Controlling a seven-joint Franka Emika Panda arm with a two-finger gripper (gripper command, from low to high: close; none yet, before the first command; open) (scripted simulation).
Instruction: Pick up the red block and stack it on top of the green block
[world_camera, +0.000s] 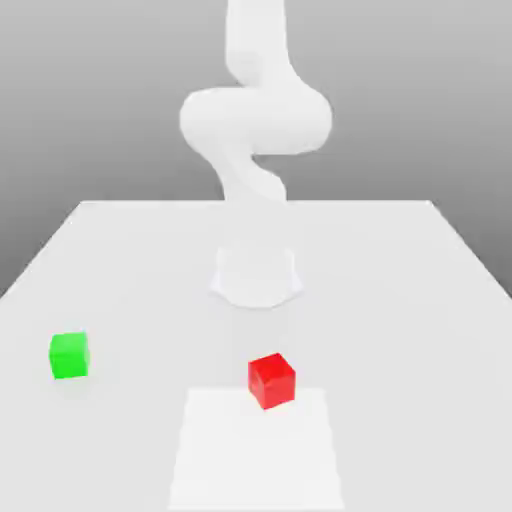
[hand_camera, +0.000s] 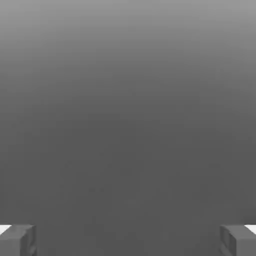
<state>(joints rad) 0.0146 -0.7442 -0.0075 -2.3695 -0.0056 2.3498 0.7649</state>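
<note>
Panda arm (world_camera: 255, 120) stands folded at the far side of the white table (world_camera: 420, 290), well back from both cubes. Nothing has been picked up.

Red block (world_camera: 271, 380): sitting flat on the table at the far edge of a paler square patch (world_camera: 255, 450), turned slightly so a corner faces the exterior camera.

Green block (world_camera: 69, 356): well apart from the red block, off toward the exterior view's left and a little farther back, on bare table.

Gripper (hand_camera: 128, 240): in the hand view its two fingertips (hand_camera: 17, 240) show wide apart with nothing between them, so the fingers are released and empty. Beyond them is plain grey, with neither cube.

Risks, as I judge them:
- The red block sits rotated. If the fingers descend without matching that turn, they may land on corners, and the cube could twist or squirt out as they close.
- A descent slightly off centre could set a fingertip on the cube's top face and shove it along the table.
- The carry to the green block is long and sideways; a shallow pinch may let the cube slip on the way.
- Both cubes are the same size, so the landing face is small. An offset or tilted release would tip the red block off, or nudge the green block out of place.
</note>
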